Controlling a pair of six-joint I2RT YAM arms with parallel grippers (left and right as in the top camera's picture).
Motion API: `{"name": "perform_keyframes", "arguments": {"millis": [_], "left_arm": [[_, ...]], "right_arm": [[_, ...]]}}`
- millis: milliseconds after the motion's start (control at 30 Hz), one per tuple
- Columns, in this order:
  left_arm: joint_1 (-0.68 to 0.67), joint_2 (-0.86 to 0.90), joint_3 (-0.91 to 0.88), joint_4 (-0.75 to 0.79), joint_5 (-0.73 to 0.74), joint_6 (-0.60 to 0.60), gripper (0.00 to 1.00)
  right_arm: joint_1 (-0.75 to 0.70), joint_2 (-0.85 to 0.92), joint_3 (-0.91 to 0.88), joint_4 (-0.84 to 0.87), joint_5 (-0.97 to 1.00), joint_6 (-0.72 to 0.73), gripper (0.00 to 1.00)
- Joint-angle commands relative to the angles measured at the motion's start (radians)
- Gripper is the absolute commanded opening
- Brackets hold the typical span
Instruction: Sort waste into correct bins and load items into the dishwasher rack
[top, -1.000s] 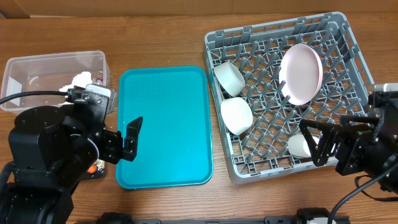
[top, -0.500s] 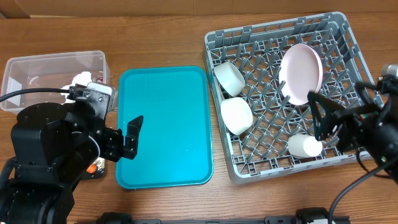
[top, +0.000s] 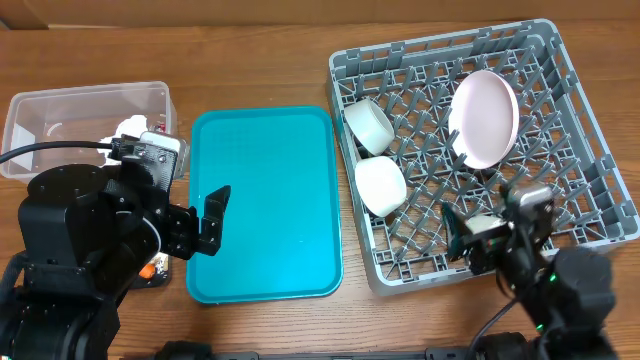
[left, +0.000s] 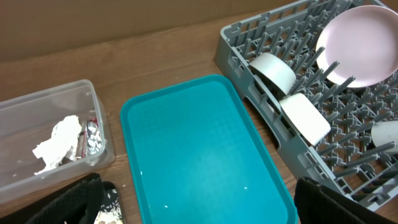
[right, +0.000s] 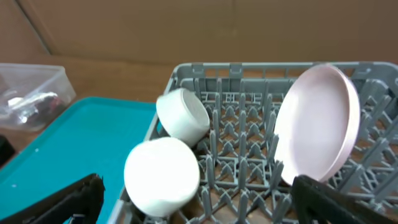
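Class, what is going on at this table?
Two robot arms are tidying up. The grey dishwasher rack holds two white bowls, a pink plate and a white cup. A napkin and wrapper lie in the clear tub. The left gripper is open by the teal tray; the right gripper, open too, is by the cup.

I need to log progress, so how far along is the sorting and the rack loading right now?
Looks done: two bowls, the pink plate and a cup sit in the rack; napkin and wrapper lie in the clear tub; the teal tray looks cleared. In hand: nothing, the left gripper and right gripper are both open. Left: possibly cutlery, which no view shows.
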Motion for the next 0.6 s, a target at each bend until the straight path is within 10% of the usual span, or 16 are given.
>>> {"name": "perform_keyframes", "arguments": {"millis": [0, 567], "left_arm": [[-0.009, -0.002, 0.008, 0.002, 0.004, -0.013, 1.00], [-0.009, -0.002, 0.008, 0.002, 0.004, -0.013, 1.00]], "right_arm": [[0.005, -0.146, -0.152, 0.083, 0.015, -0.004, 1.00], [0.005, -0.382, -0.615, 0.547, 0.010, -0.003, 1.00]]}}
